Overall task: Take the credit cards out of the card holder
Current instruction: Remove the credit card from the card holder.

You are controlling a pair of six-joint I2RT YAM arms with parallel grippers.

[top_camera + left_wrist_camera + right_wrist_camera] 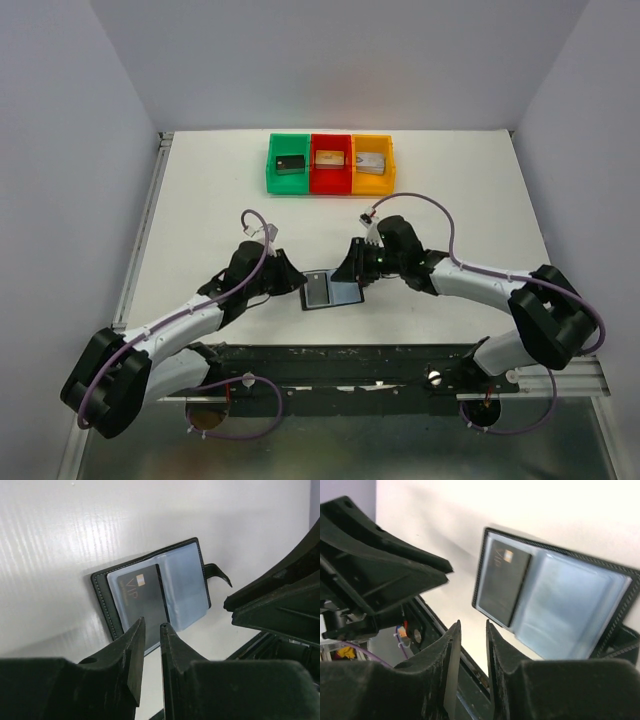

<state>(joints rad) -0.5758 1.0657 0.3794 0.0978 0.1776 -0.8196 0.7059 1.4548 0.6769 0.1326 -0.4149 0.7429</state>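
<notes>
The card holder [345, 292] lies open on the white table between my two grippers, blue-grey inner faces up. A black card [320, 290] sits in its left sleeve. It also shows in the left wrist view [142, 597] and in the right wrist view [502, 582]. The holder's right sleeve [185, 585] [570, 610] looks empty. The silver-grey and tan-gold cards are in the yellow and red bins at the back. My left gripper [297, 283] [152, 627] is at the holder's left edge, jaws slightly apart and empty. My right gripper [352, 272] [472, 625] is at the holder's upper right, jaws slightly apart and empty.
A green bin [274, 165], a red bin [331, 183] and a yellow bin [372, 183] stand in a row at the back, each holding a card. A dark metal rail [400, 365] runs along the near table edge. White walls close in the sides.
</notes>
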